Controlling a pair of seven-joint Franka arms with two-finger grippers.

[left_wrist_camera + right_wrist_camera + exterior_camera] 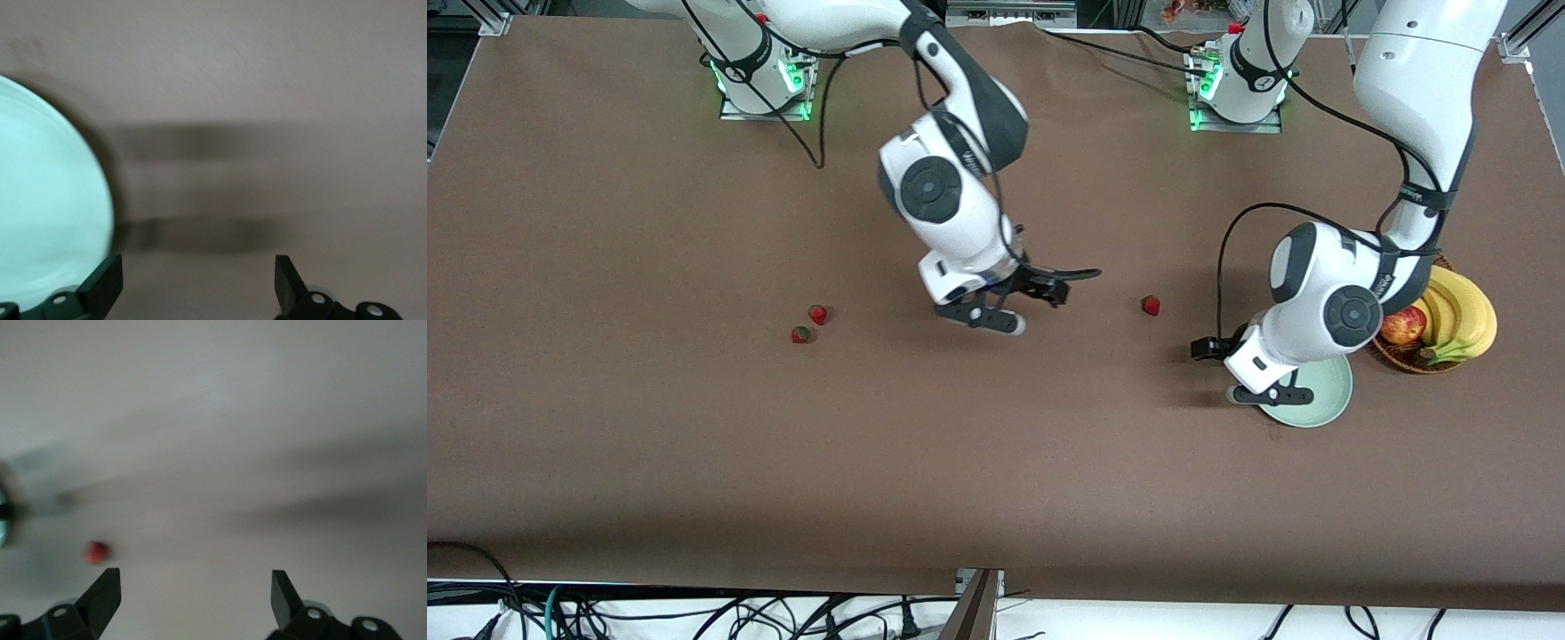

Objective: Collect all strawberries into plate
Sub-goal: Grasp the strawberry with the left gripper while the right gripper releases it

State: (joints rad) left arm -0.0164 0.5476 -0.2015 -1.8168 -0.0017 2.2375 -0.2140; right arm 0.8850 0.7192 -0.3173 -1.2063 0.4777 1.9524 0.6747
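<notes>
Three strawberries lie on the brown table. Two of them (817, 314) (800, 334) sit close together toward the right arm's end, and a single one (1151, 306) (96, 551) lies midway between the arms' hands. The pale green plate (1325, 400) (47, 200) rests toward the left arm's end, partly hidden under the left arm; its visible part holds nothing. My right gripper (1049, 300) (195, 593) is open and empty over the table between the pair and the single berry. The left gripper (1216, 372) (200, 280) is open and empty, low beside the plate's rim.
A brown wicker basket (1405, 360) with bananas (1463, 316) and a red-yellow apple (1403, 326) stands right next to the plate, farther from the front camera, at the left arm's end. Cables hang along the table's front edge.
</notes>
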